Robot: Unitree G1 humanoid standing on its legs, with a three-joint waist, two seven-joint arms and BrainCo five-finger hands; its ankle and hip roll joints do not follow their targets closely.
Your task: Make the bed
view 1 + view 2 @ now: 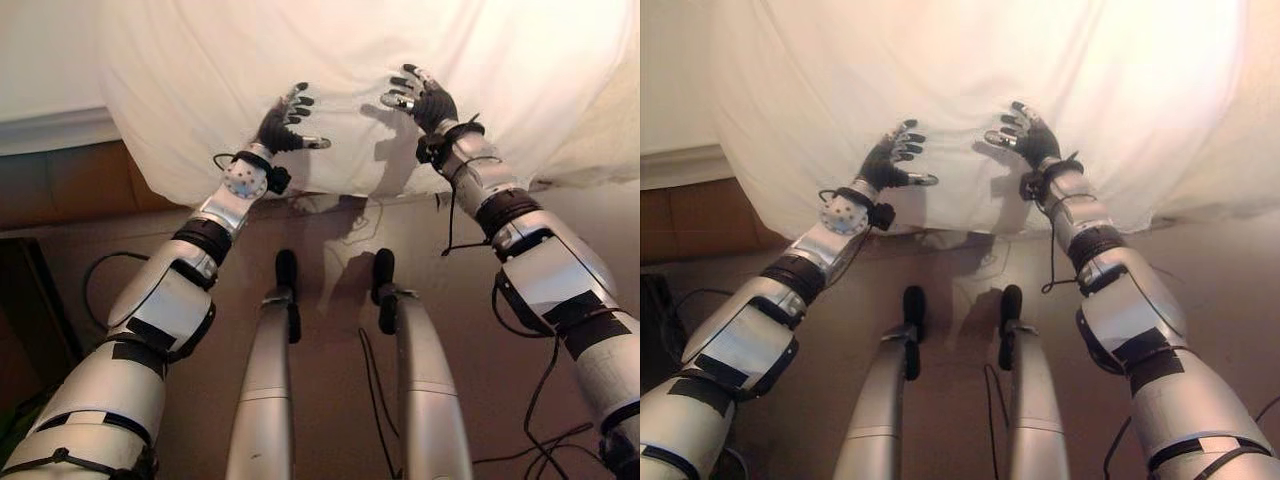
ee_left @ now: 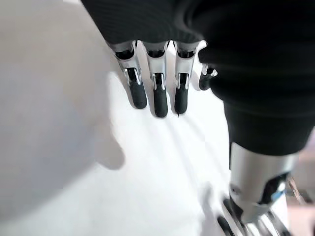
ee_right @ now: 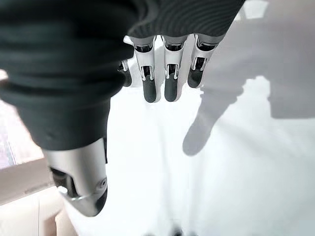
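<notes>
A white sheet (image 1: 350,60) covers the bed and hangs over its near edge toward the floor. My left hand (image 1: 285,125) hovers over the hanging part of the sheet, fingers relaxed and thumb spread, holding nothing. My right hand (image 1: 425,97) is a little to its right and slightly farther in, also open above the cloth. In the left wrist view the fingers (image 2: 157,93) point out over smooth white cloth (image 2: 147,177) without gripping it. The right wrist view shows the fingers (image 3: 165,81) held straight above the sheet (image 3: 221,172).
A white mattress side and wooden bed frame (image 1: 60,180) show at the left under the sheet. Brown floor (image 1: 330,330) lies in front of the bed. The sheet's lower hem (image 1: 330,195) ends just above the floor.
</notes>
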